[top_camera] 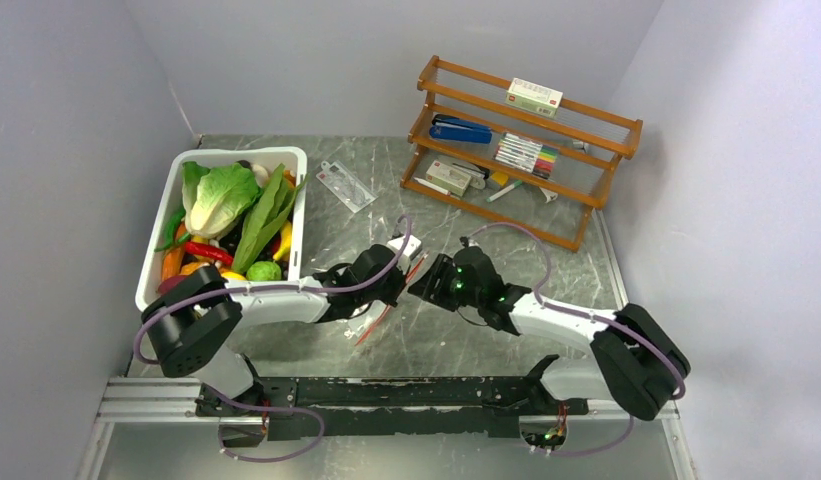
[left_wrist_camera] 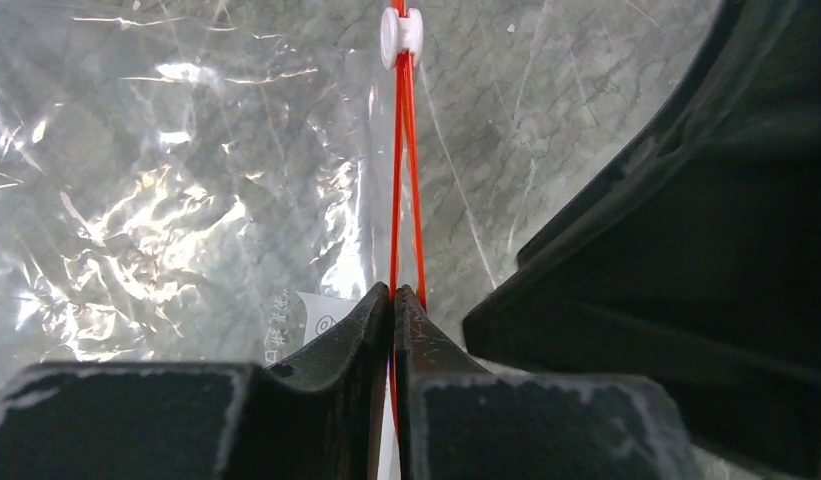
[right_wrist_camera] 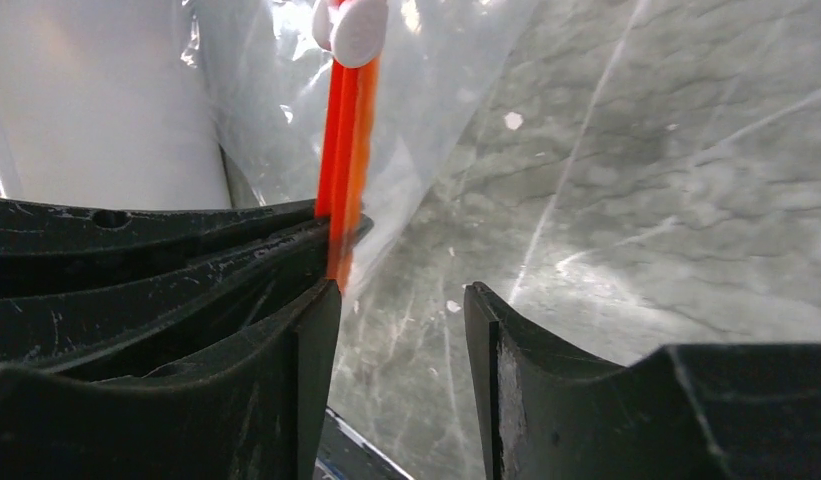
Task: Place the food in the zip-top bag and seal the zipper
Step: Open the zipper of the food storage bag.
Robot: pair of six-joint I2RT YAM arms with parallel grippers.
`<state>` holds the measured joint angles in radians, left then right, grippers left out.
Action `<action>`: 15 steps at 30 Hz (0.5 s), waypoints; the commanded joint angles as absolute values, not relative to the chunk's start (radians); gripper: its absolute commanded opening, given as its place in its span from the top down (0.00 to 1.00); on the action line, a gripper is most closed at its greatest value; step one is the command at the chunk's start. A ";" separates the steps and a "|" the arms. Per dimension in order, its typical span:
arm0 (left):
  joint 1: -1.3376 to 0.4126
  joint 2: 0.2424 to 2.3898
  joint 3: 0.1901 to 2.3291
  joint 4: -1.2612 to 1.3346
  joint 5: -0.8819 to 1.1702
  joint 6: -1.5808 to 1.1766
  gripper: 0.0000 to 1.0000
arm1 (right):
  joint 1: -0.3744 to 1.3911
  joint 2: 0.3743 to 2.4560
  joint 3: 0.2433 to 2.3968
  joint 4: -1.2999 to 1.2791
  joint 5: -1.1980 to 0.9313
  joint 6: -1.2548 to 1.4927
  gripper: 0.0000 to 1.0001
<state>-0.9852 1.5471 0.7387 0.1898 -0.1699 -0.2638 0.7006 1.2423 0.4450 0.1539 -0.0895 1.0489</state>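
At mid-desk (top_camera: 386, 215), left jaws clamp shut on the zipper (left_wrist_camera: 407, 190) of the zip-top bag (left_wrist_camera: 176, 190); right jaws, half open and empty, probably should pinch only the facing lip, then part gently.

Left arm (top_camera: 276, 298) and right arm (top_camera: 561, 318) angled inward, wrists seemingly almost touching; left gripper (left_wrist_camera: 393, 292) pinched the zipper (left_wrist_camera: 404, 180), right gripper (right_wrist_camera: 401, 300) stood apart-jawed.

Robot lab cell: white panels (top_camera: 76, 90) enclose a marbled table (top_camera: 386, 200), two arms (top_camera: 276, 298) bolted to a metal rail (top_camera: 141, 400), toy food (top_camera: 221, 200) in a tub (top_camera: 236, 153).
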 commanded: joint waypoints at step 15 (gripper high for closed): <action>-0.983 1.547 0.760 0.201 -0.134 -0.305 0.93 | 0.823 1.382 0.516 0.263 0.017 1.224 0.57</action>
